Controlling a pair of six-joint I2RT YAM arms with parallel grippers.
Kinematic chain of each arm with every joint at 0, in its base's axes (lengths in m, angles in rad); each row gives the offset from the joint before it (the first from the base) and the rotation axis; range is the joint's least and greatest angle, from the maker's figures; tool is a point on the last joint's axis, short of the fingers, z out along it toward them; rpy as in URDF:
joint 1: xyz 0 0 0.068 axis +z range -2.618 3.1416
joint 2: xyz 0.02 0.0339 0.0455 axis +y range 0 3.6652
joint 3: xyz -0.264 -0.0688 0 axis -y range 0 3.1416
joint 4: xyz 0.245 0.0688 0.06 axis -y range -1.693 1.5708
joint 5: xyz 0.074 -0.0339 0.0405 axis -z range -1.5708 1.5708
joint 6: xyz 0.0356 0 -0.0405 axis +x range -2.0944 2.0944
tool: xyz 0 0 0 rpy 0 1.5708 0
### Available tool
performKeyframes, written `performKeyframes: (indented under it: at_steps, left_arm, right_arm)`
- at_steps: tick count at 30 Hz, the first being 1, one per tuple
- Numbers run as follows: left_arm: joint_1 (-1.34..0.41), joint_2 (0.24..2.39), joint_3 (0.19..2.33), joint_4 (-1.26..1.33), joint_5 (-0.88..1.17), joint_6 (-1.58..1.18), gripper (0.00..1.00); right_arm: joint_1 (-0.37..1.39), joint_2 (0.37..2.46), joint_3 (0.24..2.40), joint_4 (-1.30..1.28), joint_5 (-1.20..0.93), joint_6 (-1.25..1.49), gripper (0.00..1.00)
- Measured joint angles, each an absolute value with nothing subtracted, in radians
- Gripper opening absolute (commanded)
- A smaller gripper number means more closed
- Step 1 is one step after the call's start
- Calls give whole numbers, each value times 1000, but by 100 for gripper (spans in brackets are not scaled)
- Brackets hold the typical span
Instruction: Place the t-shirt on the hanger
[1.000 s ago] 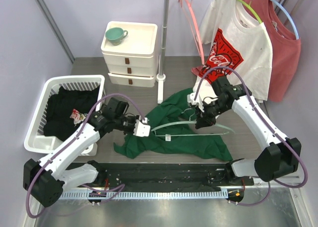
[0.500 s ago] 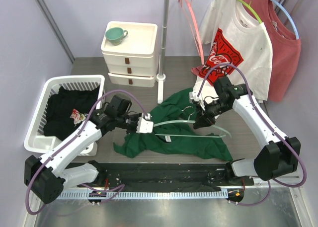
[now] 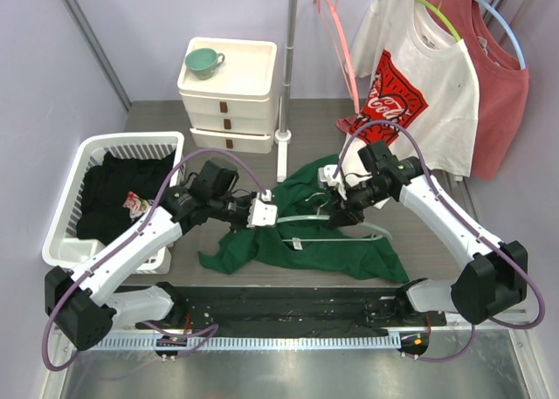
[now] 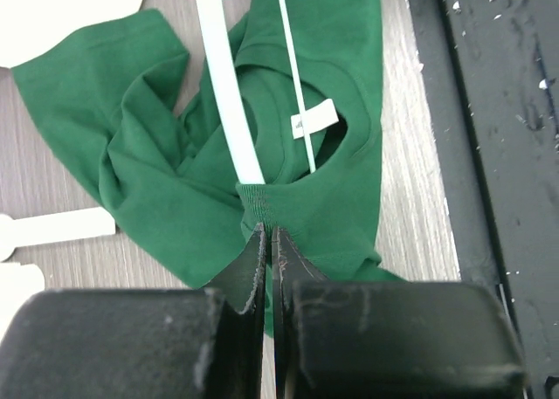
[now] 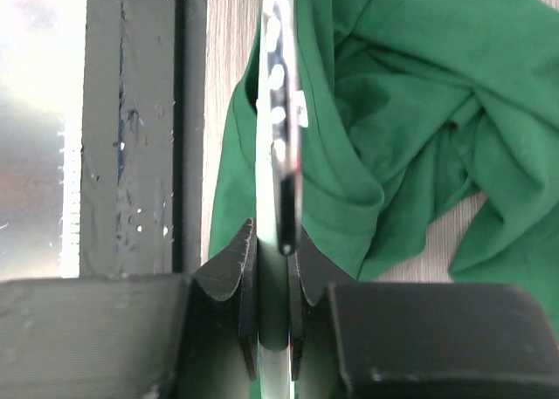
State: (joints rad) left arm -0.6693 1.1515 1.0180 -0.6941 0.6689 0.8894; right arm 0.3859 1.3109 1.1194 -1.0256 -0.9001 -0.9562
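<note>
Hanger [image 3: 301, 217] has been slid left by right fingers [image 5: 238, 257], clamped on its arm; its other arm now entered under collar of t-shirt [image 3: 336, 252], pinched by left fingers [image 4: 255, 257], lying near table [image 3: 314, 124] front edge; threading judged underway

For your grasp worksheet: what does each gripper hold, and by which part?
Left gripper: green t-shirt, by its neckband. Right gripper: mint hanger, by its arm, beside the hook.
</note>
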Motion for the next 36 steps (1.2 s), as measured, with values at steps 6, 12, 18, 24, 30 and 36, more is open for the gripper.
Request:
performKeyframes:
  at_steps: [6, 12, 18, 24, 30, 36]
  left_arm:
    - [-710, 1173, 1056, -689, 665, 830, 0]
    - [-716, 1213, 1098, -661, 667, 746, 0]
    - [-738, 1231, 1102, -615, 667, 676, 0]
    - [-735, 1210, 1102, -615, 648, 597, 38]
    - [-666, 1125, 1103, -729, 643, 603, 70]
    - [-654, 1110, 1107, -832, 638, 649, 80]
  right_arm:
    - [461, 1349, 1119, -928, -895, -894, 1]
    - [512, 1361, 1116, -836, -886, -851, 1]
    - [561, 1396, 1114, -741, -882, -799, 1]
    - [588, 1398, 1092, -652, -889, -752, 1]
    - [590, 1345, 1037, -621, -889, -749, 1]
    - [594, 1336, 1037, -598, -890, -743, 1]
